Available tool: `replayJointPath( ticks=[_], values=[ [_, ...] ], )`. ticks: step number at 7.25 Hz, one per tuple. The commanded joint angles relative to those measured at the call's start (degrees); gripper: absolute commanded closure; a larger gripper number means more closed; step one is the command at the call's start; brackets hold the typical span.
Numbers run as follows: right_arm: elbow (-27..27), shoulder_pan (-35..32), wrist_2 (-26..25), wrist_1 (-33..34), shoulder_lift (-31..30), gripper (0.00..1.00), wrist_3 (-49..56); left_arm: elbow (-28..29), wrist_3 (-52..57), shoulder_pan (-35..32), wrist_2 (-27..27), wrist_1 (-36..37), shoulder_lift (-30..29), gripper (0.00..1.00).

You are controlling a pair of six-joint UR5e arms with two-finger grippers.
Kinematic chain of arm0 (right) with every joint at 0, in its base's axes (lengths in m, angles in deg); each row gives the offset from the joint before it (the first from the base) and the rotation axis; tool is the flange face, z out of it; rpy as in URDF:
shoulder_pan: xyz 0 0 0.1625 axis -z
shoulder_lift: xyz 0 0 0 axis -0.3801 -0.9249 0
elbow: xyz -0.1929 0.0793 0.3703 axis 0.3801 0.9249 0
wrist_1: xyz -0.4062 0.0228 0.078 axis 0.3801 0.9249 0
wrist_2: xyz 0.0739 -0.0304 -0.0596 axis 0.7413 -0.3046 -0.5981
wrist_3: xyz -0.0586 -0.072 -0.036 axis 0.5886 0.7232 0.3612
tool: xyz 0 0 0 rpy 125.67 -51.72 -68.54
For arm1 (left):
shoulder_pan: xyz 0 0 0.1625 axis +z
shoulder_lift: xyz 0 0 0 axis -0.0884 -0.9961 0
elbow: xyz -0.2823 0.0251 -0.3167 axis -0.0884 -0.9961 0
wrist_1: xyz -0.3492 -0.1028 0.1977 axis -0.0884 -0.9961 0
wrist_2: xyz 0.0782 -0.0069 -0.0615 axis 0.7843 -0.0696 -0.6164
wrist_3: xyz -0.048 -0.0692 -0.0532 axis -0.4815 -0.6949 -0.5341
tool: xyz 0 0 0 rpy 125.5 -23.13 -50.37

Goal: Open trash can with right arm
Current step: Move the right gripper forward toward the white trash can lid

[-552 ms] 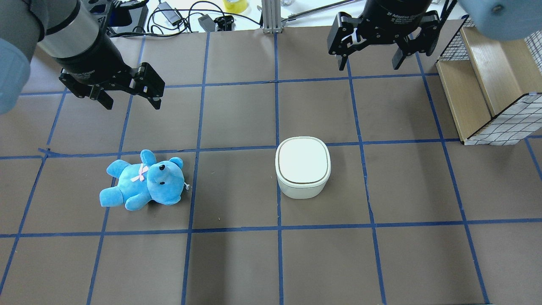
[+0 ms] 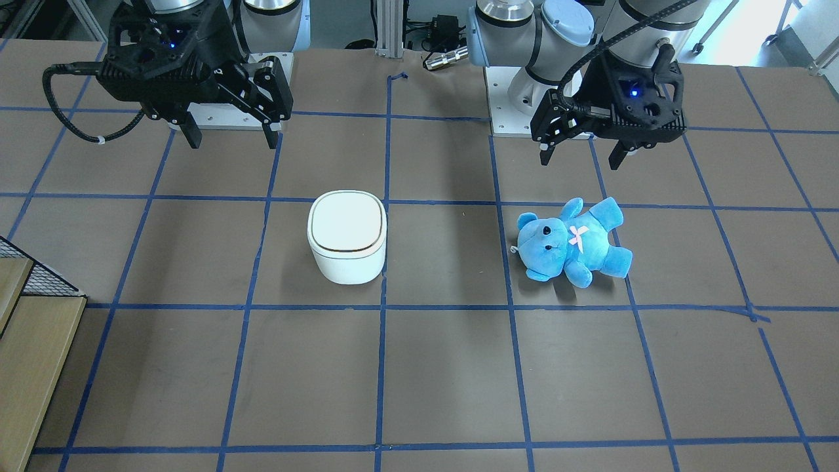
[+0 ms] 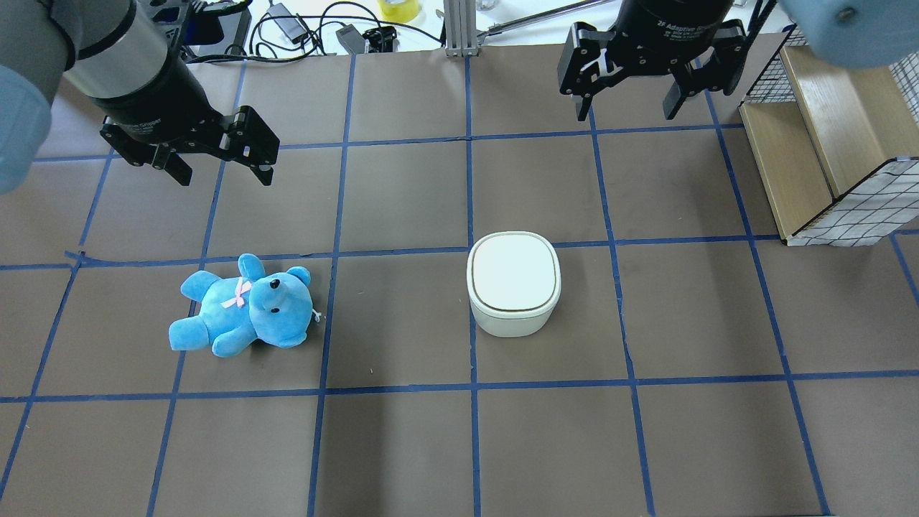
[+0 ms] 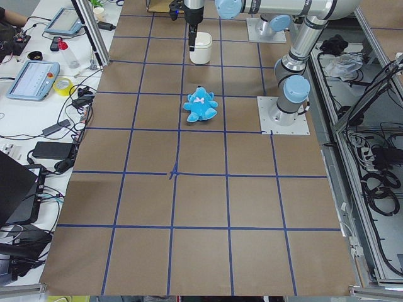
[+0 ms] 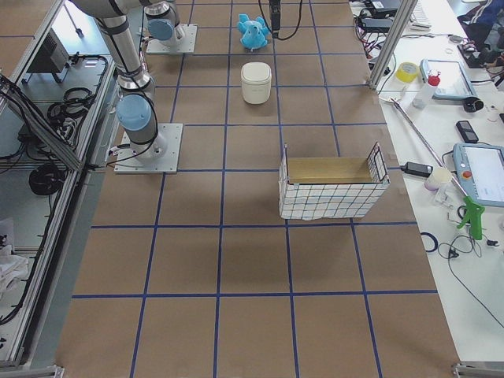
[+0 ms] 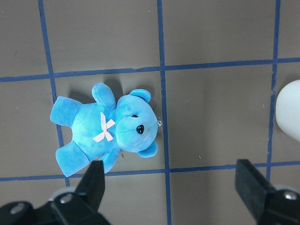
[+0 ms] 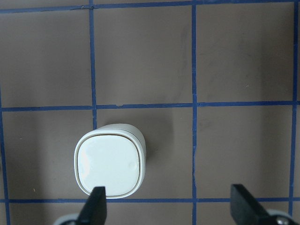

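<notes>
Trash can (image 3: 513, 280) stands lid shut on surface (image 3: 402, 445), at 7 o'clock from right tool (image 3: 625, 113) overhead, well apart. Right tool spread wide, empty; left tool (image 3: 224, 176) likewise. Risk: can, probably light, could slide or tip if lid edge gets shoved sideways, not lifted.

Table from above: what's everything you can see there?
Table: one, brown with blue grid lines.
Trash can: one, white, lid shut, mid-table.
Teddy bear: one, blue with pink bow, lying on robot's left side.
Basket: one, white wire and wood, table's right edge.
Cables: several, black, beyond the table's far edge.
Left gripper: one, black, open, raised near the bear.
Right gripper: one, black, open, raised, not touching the trash can.
</notes>
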Motion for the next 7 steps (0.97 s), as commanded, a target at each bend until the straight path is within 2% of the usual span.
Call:
replayJointPath(
  ticks=[1, 2, 3, 5, 7],
  values=[
    [-0.3, -0.3, 0.7, -1.0, 0.1, 0.82, -0.1, 0.0, 0.0, 0.0, 0.0, 0.0, 0.0, 0.00],
    [-2.0, -2.2, 3.4, -1.4, 0.4, 0.98, -1.0, 0.0, 0.0, 0.0, 0.0, 0.0, 0.0, 0.00],
    [-5.4, -5.5, 4.3, 1.2, 1.1, 1.00, -5.0, 0.0, 0.0, 0.0, 0.0, 0.0, 0.0, 0.00],
    [-13.5, -11.0, 3.0, 12.5, 2.7, 1.00, -7.5, 0.0, 0.0, 0.0, 0.0, 0.0, 0.0, 0.00],
    [-19.9, -11.0, 1.7, 15.5, 3.5, 1.00, -7.5, 0.0, 0.0, 0.0, 0.0, 0.0, 0.0, 0.00]
  ],
)
